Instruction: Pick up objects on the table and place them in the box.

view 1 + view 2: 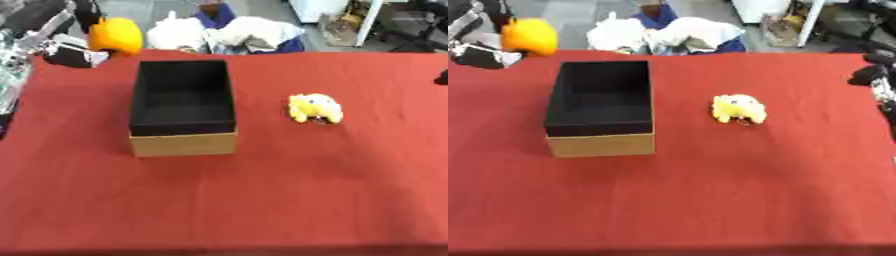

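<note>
Toy, yellow and soft-looking, lies on the red counter, well apart from both robot hands and a short way off the box on its right-hand side. Box sits open-topped w/ dark lining and tan outer wall, nothing visible inside, so prob. no item placed yet. The right robot hand shows only as a dark shape at the right edge of the left eye view, near the counter's far right; toy lies toward the middle from it and nearer the robot, box further left again. Can't tell whether that robot hand is released or clenched, too little of it shows. It holds nothing that can be seen. Left robot hand: silver and black parts show at the left edge of the left eye view, and the hand can be made out there. Toy is closer to the right robot hand than to the left one, so right-side reach looks the natural pick; box mouth faces up, so a drop from above should do. Clutter at the far edge, incl. white cloth, lies well apart from the toy.
</note>
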Robot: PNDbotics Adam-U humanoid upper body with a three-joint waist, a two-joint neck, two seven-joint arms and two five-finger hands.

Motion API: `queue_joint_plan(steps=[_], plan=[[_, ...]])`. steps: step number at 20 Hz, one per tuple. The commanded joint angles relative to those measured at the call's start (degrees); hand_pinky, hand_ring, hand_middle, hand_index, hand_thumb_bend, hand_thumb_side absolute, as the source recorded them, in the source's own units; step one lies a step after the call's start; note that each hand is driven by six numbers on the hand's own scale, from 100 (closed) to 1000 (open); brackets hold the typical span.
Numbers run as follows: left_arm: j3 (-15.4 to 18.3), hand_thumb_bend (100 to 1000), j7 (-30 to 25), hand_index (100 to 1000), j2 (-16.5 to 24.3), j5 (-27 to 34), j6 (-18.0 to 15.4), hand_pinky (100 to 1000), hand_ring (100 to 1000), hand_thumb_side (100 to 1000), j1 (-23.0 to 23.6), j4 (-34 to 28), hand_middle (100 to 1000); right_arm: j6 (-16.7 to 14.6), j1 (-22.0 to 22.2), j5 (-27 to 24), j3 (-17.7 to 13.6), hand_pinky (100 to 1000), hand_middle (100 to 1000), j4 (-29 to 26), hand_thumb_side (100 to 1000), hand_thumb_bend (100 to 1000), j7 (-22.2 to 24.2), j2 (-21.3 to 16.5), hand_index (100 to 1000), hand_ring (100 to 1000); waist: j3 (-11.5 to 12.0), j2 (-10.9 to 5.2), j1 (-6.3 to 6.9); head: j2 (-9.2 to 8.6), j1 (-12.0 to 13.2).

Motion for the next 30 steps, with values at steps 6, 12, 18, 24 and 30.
queue_joint_plan(steps=[6, 12, 18, 24, 30], plan=[[-3.41, 322, -3.88, 590, -3.5, -4.76, -4.49, 564, 458, 182, -0.72, 1.91, 464, -0.11, -1.36, -0.41, 0.07, 729, 573, -0.78, 662, 100, 0.57, -1.04, 799, 620, -0.72, -0.46, 0.1, 0.29, 0.66], [-4.4, 304, -9.26, 722, -3.88, -6.95, -7.15, 617, 518, 251, 0.89, 4.45, 538, -0.12, -1.4, -0.36, 0.04, 729, 573, -0.75, 662, 100, 0.71, -1.12, 799, 621, -0.66, -0.28, 0.18, 0.29, 0.49], [-3.75, 336, -13.51, 811, -2.26, -6.13, -8.29, 692, 646, 665, 2.12, 4.12, 705, -0.39, -2.24, 0.05, -0.02, 731, 576, -0.35, 657, 100, 0.81, -1.95, 801, 623, -0.12, -0.23, -0.07, 0.29, 0.15], [-1.88, 352, -14.32, 832, 0.65, 3.79, -6.47, 719, 672, 825, 3.94, -1.31, 753, -1.43, -5.07, 1.28, 1.08, 732, 580, 1.93, 650, 100, 1.86, -4.1, 805, 628, 0.77, -0.45, -0.24, 0.29, -0.25], [2.04, 299, -11.59, 801, 3.64, 21.62, 0.54, 695, 597, 700, 8.29, -13.61, 679, -4.46, -11.87, 3.92, 4.28, 744, 621, 7.99, 564, 100, 4.62, -8.62, 821, 673, 1.95, -0.81, -0.65, 0.29, -0.94]])
